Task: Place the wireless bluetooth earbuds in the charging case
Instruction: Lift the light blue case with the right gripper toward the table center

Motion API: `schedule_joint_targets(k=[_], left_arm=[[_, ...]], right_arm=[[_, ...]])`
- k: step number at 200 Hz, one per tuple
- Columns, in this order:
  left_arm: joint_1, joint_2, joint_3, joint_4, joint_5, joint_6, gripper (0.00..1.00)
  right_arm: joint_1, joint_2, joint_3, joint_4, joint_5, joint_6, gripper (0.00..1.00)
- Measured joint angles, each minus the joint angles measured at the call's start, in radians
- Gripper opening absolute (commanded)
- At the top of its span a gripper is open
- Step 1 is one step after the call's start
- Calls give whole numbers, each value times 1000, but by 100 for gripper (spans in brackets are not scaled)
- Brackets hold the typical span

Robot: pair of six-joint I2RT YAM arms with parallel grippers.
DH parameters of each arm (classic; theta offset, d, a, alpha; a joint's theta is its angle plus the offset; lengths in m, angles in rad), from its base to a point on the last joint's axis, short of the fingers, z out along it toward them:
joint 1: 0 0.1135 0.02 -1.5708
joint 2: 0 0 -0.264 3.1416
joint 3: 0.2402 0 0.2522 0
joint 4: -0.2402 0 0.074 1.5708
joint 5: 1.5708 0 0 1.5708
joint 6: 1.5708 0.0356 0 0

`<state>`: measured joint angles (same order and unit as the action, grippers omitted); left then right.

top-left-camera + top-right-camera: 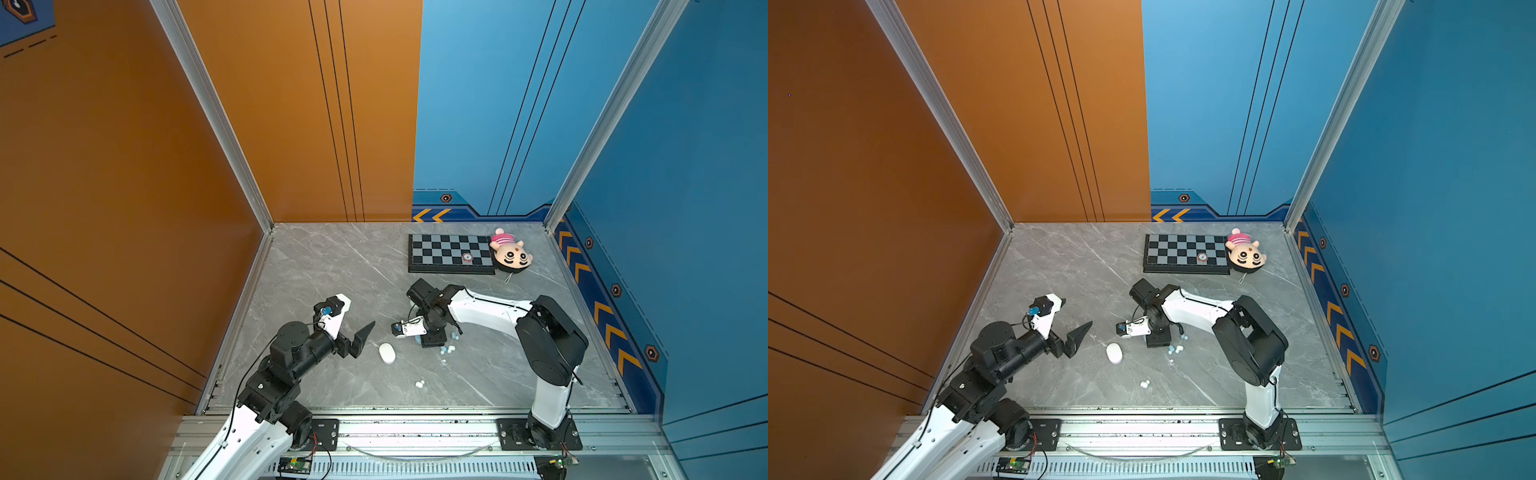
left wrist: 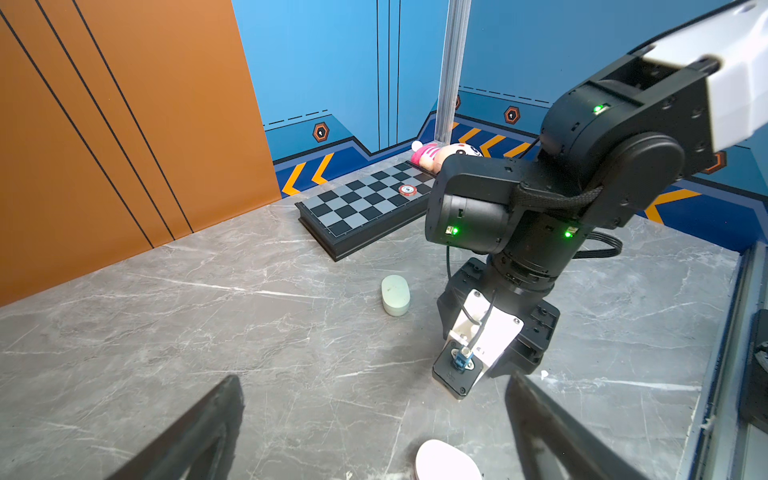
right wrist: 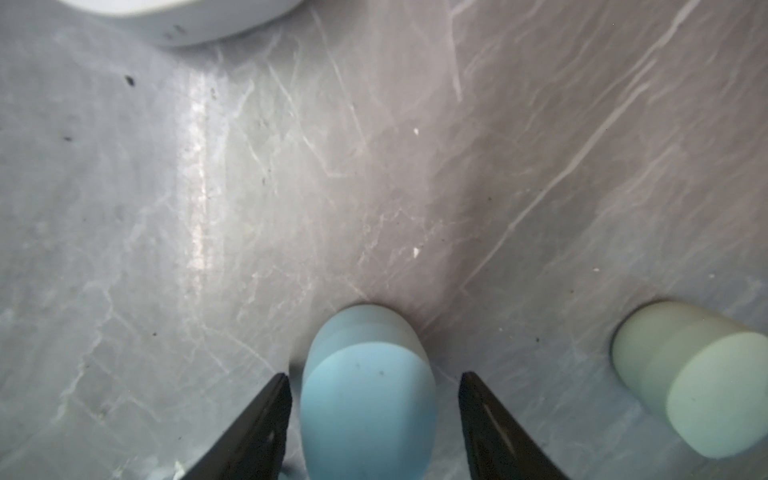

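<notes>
My right gripper (image 3: 374, 376) is not squeezing: its jaws stand apart on each side of the blue charging case (image 3: 365, 399), not touching it. My left gripper (image 2: 372, 388) is spread wide above the worktop (image 2: 208, 311). The earbuds (image 1: 444, 350) lie loose on the worktop, middle of a top view, just beside my right arm (image 1: 490, 307). A mint case (image 3: 702, 374) and a white case (image 1: 387, 353) sit near. The red chip (image 1: 468, 257) on the chessboard (image 1: 440, 249) has marks too small to read.

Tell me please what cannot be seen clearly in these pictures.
Earbuds: both top views, too small to count or tell their colours.
Blue case: right wrist view, one end cut by the picture edge; top views, mostly hidden under the right arm.
White case: both wrist views, cut by the edge.
</notes>
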<state>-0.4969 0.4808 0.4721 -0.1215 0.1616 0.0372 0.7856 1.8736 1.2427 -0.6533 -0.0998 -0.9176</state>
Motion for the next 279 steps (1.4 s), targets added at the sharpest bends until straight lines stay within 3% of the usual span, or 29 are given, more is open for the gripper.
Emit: schedule_joint_targets(k=[15,88,132,145,166,191,223,279], left_arm=[[6,23,0,0,6,0,98],[18,145,35,23,32,-1,99],[19,162,56,28,47,-9,99],[19,172,66,27,60,-9,99],[21,197,82,28,103,-8,100],[23,239,97,28,178,-6,98],[15,277,98,27,240,4,98],[-24,346,97,27,307,84,98]], right_arm=[[0,-13,3,-1,1,19,100],[10,-322,39,-16,50,91,100],[40,-402,36,-15,186,316,100],[29,-424,20,-15,179,357,92],[-9,-464,-43,-10,106,388,85],[-92,-489,-153,10,-60,396,78],[-174,-489,-241,65,-240,389,77],[-213,-368,-275,207,-412,262,69]])
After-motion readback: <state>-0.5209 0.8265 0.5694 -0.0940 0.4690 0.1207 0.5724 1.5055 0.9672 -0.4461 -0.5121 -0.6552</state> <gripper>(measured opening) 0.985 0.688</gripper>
